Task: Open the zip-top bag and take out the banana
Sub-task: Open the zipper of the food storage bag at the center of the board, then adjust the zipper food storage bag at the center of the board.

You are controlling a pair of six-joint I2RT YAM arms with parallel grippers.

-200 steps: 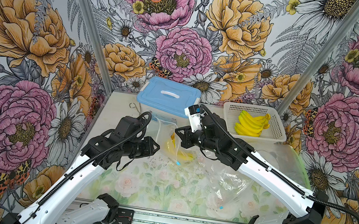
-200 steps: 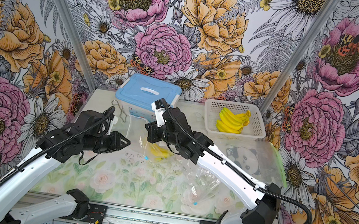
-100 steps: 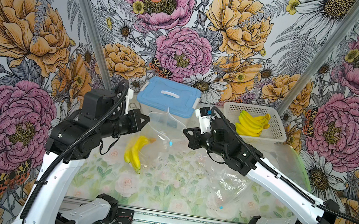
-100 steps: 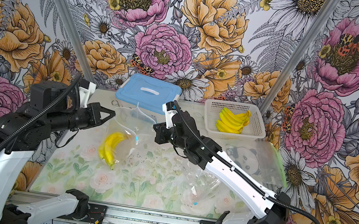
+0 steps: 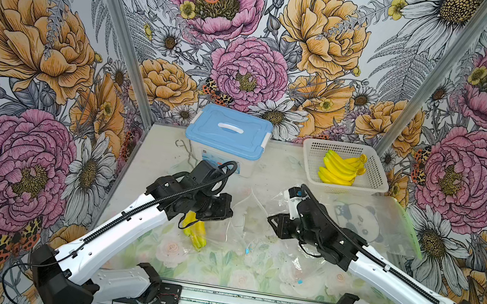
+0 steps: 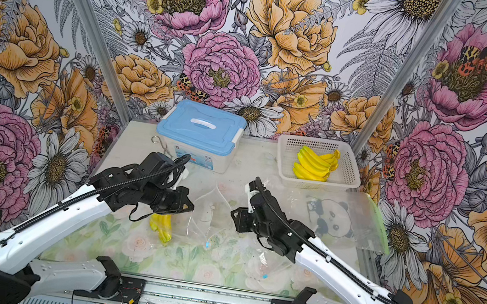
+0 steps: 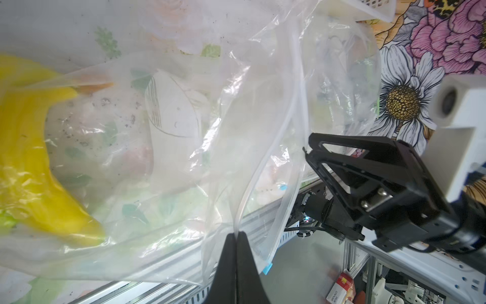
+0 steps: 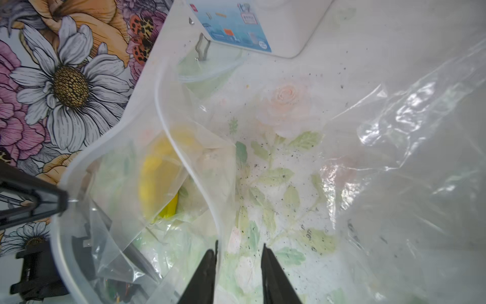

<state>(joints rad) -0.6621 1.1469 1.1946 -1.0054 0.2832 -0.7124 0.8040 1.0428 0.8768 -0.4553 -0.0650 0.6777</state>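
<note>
Left claw clenched on the zip-top bag. In the left wrist view both fingers are pressed flat together, with the bag's zip rim pinched at their tips.

Right claw released. In the right wrist view its two fingers stand apart with a clear gap. The bag's rim runs down beside one finger and nothing is gripped between them. In the left wrist view this claw sits just beside the bag's far edge; cannot tell whether it touches.

The claws face each other across the middle of the worktop, left claw on the left and right claw on the right. The clear bag stands crumpled between them.

Banana: yellow, inside the bag, seen through the film in both wrist views. It is at the bag's left end, just near of the left claw and partly hidden under it in both top views. Cannot tell whether it rests on the worktop or hangs just above it.

Other items:
- Blue-lidded box at far left, against the back wall.
- White basket at far right, holding a bunch of bananas.
- Panda-printed bag flat at right, near of the basket, under the right arm.
- Another crumpled clear bag at near right.
- Wire hook just left of the box.
- Dark specks scattered on the worktop and inside the bag film.
</note>
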